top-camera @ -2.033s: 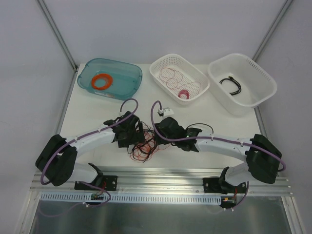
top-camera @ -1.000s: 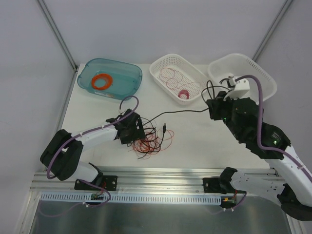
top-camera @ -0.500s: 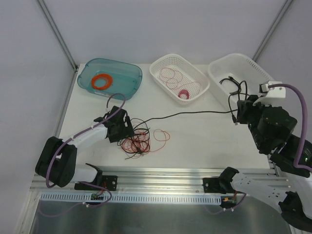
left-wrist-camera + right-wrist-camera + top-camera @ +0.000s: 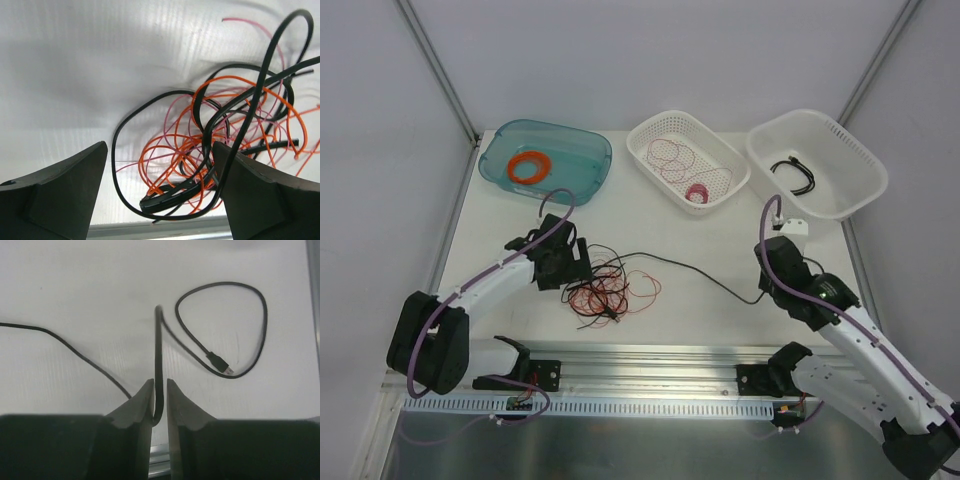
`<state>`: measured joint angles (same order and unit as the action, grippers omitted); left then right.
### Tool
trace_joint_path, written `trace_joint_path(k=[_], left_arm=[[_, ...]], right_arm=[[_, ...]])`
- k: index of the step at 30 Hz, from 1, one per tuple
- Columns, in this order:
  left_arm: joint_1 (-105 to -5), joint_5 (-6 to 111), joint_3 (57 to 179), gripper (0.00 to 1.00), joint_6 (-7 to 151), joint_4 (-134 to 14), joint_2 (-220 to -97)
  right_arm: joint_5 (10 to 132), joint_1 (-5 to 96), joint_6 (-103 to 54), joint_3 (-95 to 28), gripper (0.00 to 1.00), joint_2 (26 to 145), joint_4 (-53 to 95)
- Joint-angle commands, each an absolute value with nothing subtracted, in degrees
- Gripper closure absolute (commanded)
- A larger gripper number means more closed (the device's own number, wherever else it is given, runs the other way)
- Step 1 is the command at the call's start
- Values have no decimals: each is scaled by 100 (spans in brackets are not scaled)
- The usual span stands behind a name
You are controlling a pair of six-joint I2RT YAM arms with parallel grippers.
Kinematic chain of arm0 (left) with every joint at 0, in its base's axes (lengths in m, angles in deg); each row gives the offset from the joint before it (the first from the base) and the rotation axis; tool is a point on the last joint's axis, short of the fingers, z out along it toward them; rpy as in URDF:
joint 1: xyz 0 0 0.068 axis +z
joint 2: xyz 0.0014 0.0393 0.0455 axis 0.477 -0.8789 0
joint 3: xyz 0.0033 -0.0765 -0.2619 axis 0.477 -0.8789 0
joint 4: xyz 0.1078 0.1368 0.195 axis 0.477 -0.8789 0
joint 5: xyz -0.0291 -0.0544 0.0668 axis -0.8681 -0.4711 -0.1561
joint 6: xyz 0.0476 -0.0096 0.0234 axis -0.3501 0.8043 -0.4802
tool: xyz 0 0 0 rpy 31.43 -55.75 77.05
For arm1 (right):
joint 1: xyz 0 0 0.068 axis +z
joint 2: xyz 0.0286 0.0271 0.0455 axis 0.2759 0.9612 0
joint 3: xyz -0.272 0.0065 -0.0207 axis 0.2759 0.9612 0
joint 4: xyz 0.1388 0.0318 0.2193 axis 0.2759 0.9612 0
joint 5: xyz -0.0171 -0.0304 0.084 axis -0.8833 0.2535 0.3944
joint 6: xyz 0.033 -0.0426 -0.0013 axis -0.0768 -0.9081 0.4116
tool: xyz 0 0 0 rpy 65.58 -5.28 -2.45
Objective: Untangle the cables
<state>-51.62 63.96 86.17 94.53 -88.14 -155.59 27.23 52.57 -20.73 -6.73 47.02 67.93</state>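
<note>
Right jaws pinch black cable — wrist view only.

A translucent teal plastic tub holds a thick orange ring; a small pink spool lies in a white perforated basket.

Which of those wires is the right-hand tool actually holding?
The long black cable running out from the tangle; the right tool pinches it, while red and orange wires lie loose.

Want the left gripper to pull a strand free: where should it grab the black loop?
Best pinch the outer arc of the black loop, where it bulges onto bare table clear of the orange wires. Drop the open left gripper straight down, straddling it.
</note>
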Motion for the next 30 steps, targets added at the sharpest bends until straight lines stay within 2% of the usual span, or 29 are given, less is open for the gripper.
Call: trace_joint_path(k=[1, 3, 4, 7, 10, 17, 23, 30], left_arm=[[-5108, 5856, 8808, 12, 9167, -8944, -15353], [-5116, 5696, 8782, 10, 9158, -8944, -15265], [-5108, 5626, 8747, 9, 9158, -8944, -15152], [-5116, 5353, 8642, 6, 9175, -8952, -14853], [-5116, 5125, 8510, 3, 9237, -8952, -14572], [-5125, 4869, 8264, 1, 9421, -8970, -14237], [-5134, 4808, 8070, 2, 9553, -8961, -14280], [-5143, 4755, 8000, 3, 9571, -8961, -14289]], right_arm=[[3157, 5126, -1526, -228, 80, 4878, 6172], [3280, 5091, -1517, -181, 71, 5063, 6180], [3315, 5091, -1561, -295, 60, 5238, 6250], [3815, 5117, -2078, -689, 40, 5424, 6356], [4553, 5240, -2711, -1050, 32, 5425, 6260], [6293, 5713, -3722, -2000, 30, 6144, 5620], [7523, 6048, -4793, -2580, 30, 7787, 4986], [7789, 6084, -6068, -3432, 32, 9632, 4739]])
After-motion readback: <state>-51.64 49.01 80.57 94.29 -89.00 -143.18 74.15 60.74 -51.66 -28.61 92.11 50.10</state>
